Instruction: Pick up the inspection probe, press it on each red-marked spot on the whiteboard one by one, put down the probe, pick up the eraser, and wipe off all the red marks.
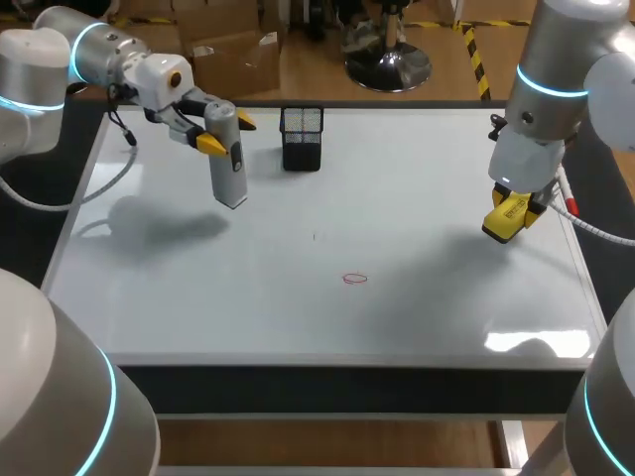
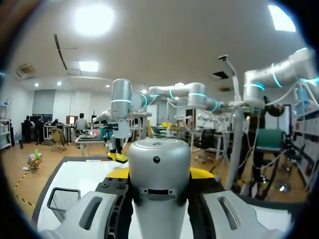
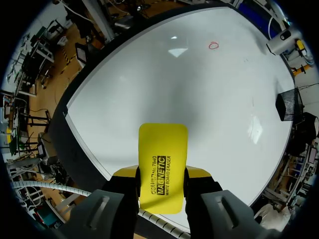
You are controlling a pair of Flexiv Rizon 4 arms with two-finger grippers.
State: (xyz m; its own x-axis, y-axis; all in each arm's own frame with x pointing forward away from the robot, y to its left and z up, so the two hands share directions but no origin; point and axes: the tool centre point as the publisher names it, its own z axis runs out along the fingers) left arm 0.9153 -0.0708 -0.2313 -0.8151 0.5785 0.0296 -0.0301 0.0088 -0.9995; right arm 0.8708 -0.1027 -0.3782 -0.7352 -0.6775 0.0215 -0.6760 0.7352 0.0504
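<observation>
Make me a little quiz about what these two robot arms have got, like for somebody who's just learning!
1. True or false: the left gripper is shut on the grey probe.
2. What is the right gripper holding? A) the yellow eraser B) a black mesh basket C) a red pen
3. Fill in the number: the red marks that show on the whiteboard count ___.

Key: 1 true. 2 A. 3 one.
</observation>
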